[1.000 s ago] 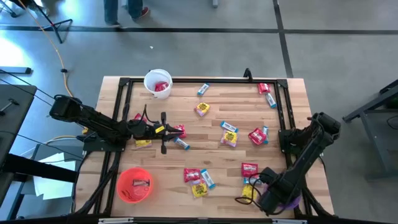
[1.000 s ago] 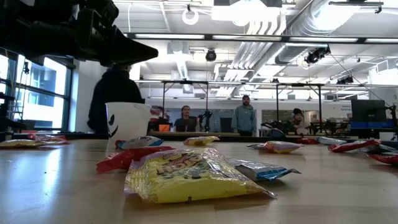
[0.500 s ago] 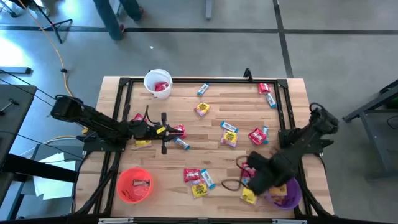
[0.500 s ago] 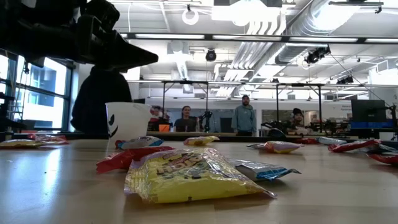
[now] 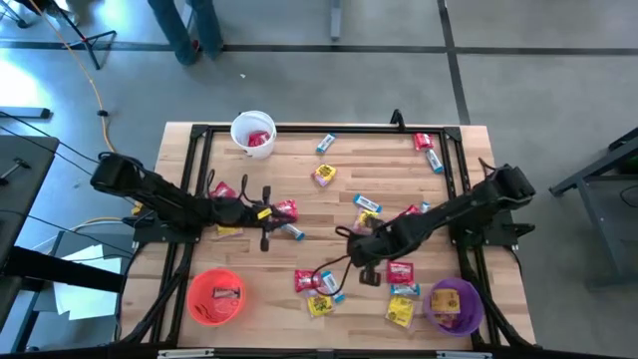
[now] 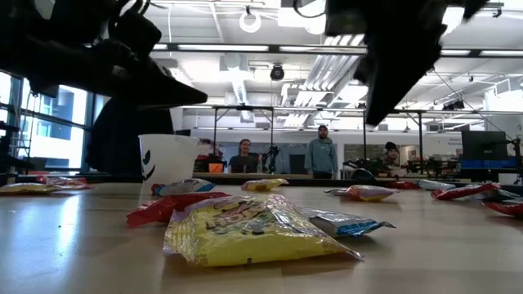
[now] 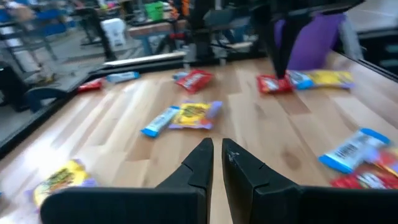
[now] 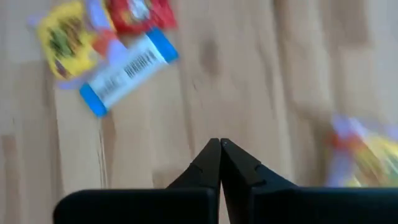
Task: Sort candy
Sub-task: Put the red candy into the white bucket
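Note:
Small wrapped candies lie flat over the wooden table (image 5: 299,165): red packets (image 5: 400,270), yellow packets (image 5: 324,176) and blue-and-white bars (image 5: 367,204). My left gripper (image 5: 265,213) is shut and empty at mid-left, beside a red packet (image 5: 286,209) and a blue bar (image 5: 291,230). Its wrist view shows the fingers (image 7: 217,149) with only a narrow slit between them. My right gripper (image 5: 344,235) is shut and empty above the table's middle. Its wrist view shows the fingertips (image 8: 219,144) over bare wood, with a blue bar (image 8: 127,73) beyond them.
A white cup (image 5: 253,133) with red candy stands at the far left. An orange cup (image 5: 215,296) stands at the near left and a purple cup (image 5: 455,304) with yellow candy at the near right. A black frame (image 5: 329,128) borders the table. People stand in the room behind (image 6: 322,151).
My right gripper has swung from over the purple cup at the near right toward the table's middle, leftward and away from the near edge, and has closed. The purple cup now shows uncovered.

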